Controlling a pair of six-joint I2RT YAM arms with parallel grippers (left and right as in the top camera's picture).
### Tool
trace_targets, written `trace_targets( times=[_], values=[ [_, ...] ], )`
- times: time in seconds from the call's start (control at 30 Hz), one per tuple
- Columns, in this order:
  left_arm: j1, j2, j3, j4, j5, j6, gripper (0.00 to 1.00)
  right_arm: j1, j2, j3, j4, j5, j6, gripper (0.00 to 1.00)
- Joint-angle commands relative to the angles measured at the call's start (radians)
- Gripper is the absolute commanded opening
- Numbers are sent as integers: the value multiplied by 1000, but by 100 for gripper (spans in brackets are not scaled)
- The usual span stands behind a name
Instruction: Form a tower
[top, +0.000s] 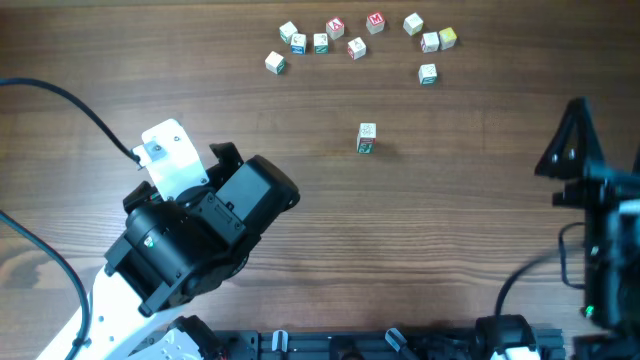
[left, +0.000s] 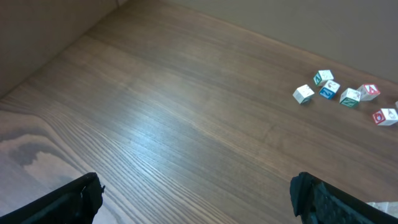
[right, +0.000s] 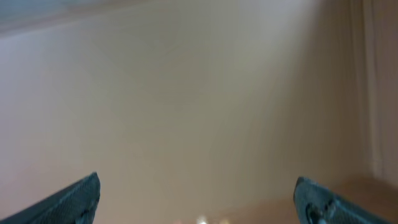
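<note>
The tower (top: 367, 138) stands upright at mid-table, well apart from the loose cubes (top: 355, 47) along the far edge, a spacing that probably protects it from stray contact. The cubes are small, white and square-edged with coloured marks. The table (top: 450, 230) is matte wood-grain. The left gripper (left: 196, 185) and right gripper (right: 196, 185) stand wide open, empty.

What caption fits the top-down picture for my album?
A little cube tower stands alone on the table, loose letter cubes scattered beyond it.
</note>
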Motion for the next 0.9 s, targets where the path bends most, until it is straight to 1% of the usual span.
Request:
trace_targets(
  times=[0.0,0.03,0.1,0.2,0.27,0.3,0.33,0.53,0.63,0.7,0.77,0.87],
  values=[
    [1,4,-3,2,-2,-17,100,-36,-211,-274,167,-82,-42,100],
    [1,4,-3,2,-2,-17,100,-46,-285,-384,236,-100,-42,100],
    [1,4,-3,2,-2,-17,100,-68,-367,-519,323,-132,-39,100],
    [1,4,-3,2,-2,-17,100,-81,-448,-671,393,-127,-34,99],
    [1,4,-3,2,-2,-17,100,-81,-488,-746,410,-112,-29,100],
    [1,4,-3,2,-2,-17,100,-81,-509,-779,412,-90,-3,100],
    [1,4,-3,2,-2,-17,100,-81,-515,-813,428,-71,21,100],
    [1,4,-3,2,-2,-17,100,-81,-515,-973,495,-64,23,100],
    [1,4,-3,2,-2,-17,100,-81,-515,-988,423,-60,68,100],
    [1,4,-3,2,-2,-17,100,-81,-515,-988,382,-61,74,100],
    [1,4,-3,2,-3,-17,100,-81,-515,-988,269,-63,73,100],
    [1,4,-3,2,-2,-17,100,-81,-515,-988,275,-72,66,100]
  ],
)
